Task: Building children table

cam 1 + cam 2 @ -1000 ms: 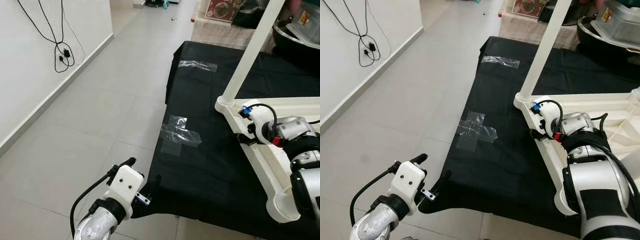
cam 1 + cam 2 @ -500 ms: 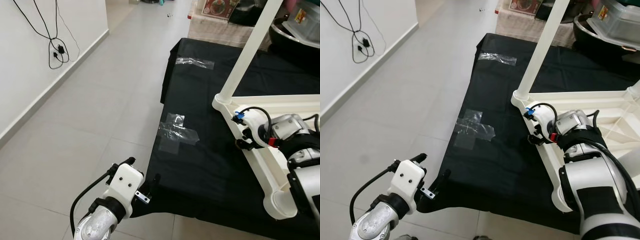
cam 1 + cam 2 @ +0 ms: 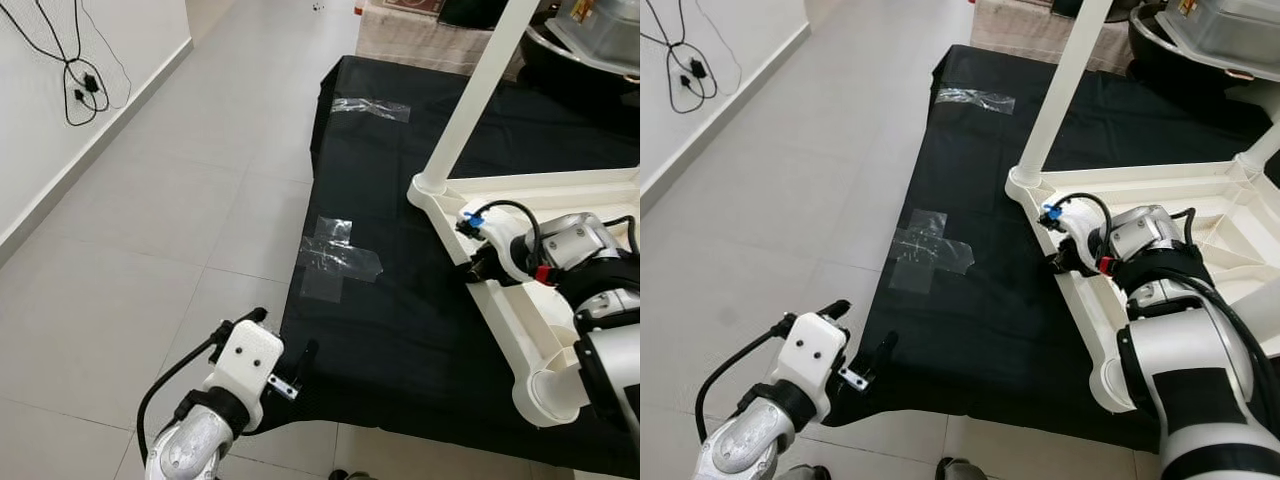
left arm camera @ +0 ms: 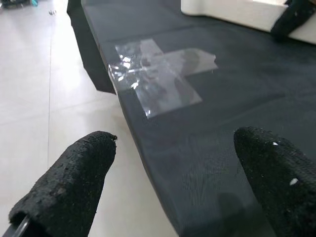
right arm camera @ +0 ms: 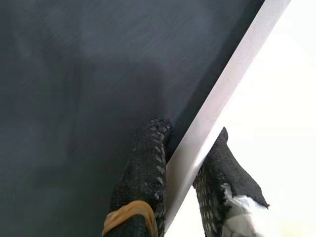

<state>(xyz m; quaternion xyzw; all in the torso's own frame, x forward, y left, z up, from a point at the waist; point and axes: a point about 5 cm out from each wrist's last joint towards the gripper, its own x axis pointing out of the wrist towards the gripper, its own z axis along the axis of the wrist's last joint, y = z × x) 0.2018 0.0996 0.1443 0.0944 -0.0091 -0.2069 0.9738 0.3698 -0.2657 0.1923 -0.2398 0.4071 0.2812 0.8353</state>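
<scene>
Evidently steadying the upturned white table top [image 3: 520, 300], the right gripper [image 5: 185, 163] pinches its rim near a fitted leg [image 3: 470, 100]; left gripper [image 4: 173, 187] hangs spread, idle.

Upturned white table [image 3: 520, 300], legs up

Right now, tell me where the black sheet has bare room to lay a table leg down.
Bare: the sheet between the crossed tape and the tabletop's rim, and the stretch between both tape patches. Crowded: the right, where the upturned tabletop lies with the right end effector clamped on its rim.
</scene>
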